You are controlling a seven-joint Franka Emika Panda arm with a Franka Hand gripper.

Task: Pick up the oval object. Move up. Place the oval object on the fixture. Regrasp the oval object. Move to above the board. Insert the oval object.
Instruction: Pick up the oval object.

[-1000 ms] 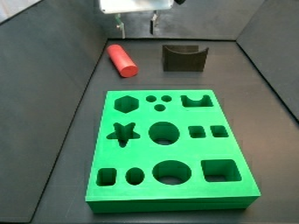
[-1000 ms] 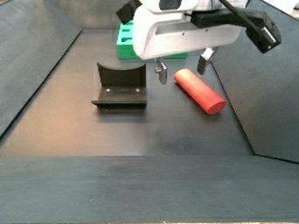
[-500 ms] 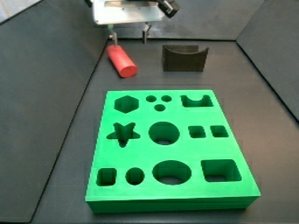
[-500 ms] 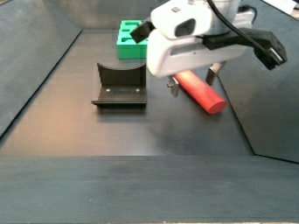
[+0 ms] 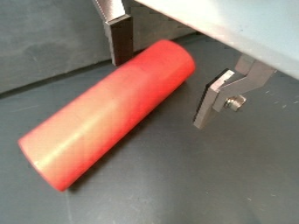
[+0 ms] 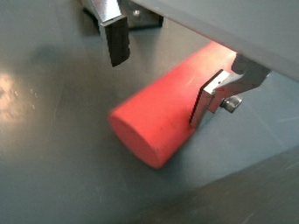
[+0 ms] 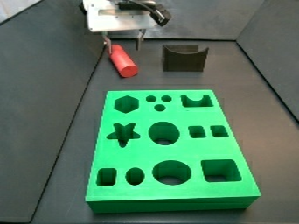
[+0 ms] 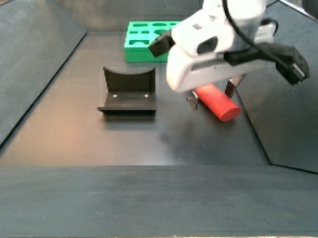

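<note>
From my remote station I see the gripper (image 7: 124, 39) low over the far-left part of the dark floor, with its two fingers standing one on each side of the oval object (image 7: 121, 59). This red-coral peg lies flat on the floor, and in a side view its near end (image 8: 218, 102) comes out from under the white gripper body (image 8: 214, 90). In both wrist views the jaws are open: one silver finger (image 5: 118, 37) stands beside the far end of the oval object (image 5: 108, 112), and in this view it seems just to reach the red surface, while the opposite finger (image 5: 222, 92) is clearly apart from it with dark floor between. In a wrist view the peg (image 6: 173, 115) passes between the fingers (image 6: 218, 94), and I cannot tell if any pad really presses on it. The fixture (image 7: 183, 58) stands on the floor to the side of the peg, well apart from the gripper, with its notch upward. The green board (image 7: 170, 150) lies nearer to the camera in that side view, and its cut-outs are open.
</note>
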